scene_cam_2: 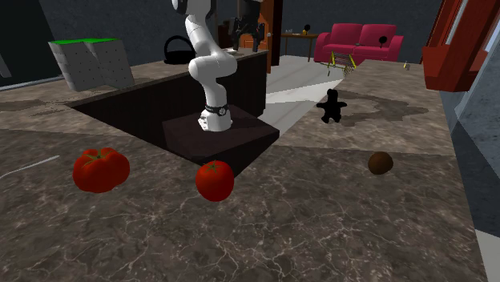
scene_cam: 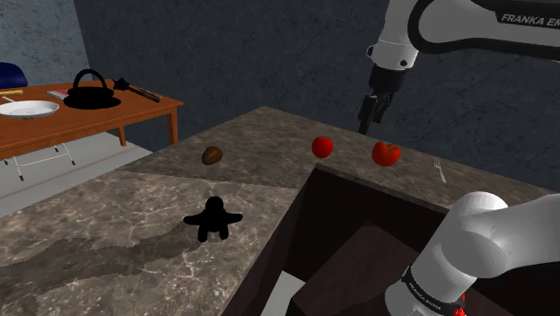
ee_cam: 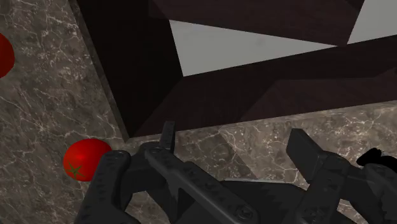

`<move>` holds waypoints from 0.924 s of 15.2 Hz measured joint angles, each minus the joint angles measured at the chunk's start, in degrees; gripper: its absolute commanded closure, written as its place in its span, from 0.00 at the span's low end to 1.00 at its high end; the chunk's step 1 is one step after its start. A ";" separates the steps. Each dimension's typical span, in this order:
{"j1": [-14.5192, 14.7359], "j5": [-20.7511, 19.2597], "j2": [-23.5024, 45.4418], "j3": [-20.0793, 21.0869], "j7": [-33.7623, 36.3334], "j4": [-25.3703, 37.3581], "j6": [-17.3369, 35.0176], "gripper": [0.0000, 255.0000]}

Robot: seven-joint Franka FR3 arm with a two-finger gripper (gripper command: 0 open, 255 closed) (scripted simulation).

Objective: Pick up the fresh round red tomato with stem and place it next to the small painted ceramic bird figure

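Currently: pick not yet begun | your gripper (scene_cam: 368, 124) hangs above the bench (scene_cam: 90, 242), fingers wide apart, holding nothing | round red tomato (scene_cam: 322, 146) sits untouched on the bench, lower and toward the shoulder view's left of it | black bird figure (scene_cam: 214, 218) stands well apart | grasp, carry and placement all remain.

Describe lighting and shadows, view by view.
Shoulder view: dim, the bird figure a flat black silhouette with a darker patch beside it on the marble counter. Second exterior view: the round tomato reads bright red. Wrist view: the open black gripper is only faintly lit.
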 measured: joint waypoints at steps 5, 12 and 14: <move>-1.12 -1.23 0.89 -3.47 -2.14 -2.31 5.87 0.00; -3.42 -2.99 6.36 -11.81 -7.15 -7.08 22.17 0.00; -3.74 -2.89 8.40 -14.05 -8.61 -7.39 26.22 0.00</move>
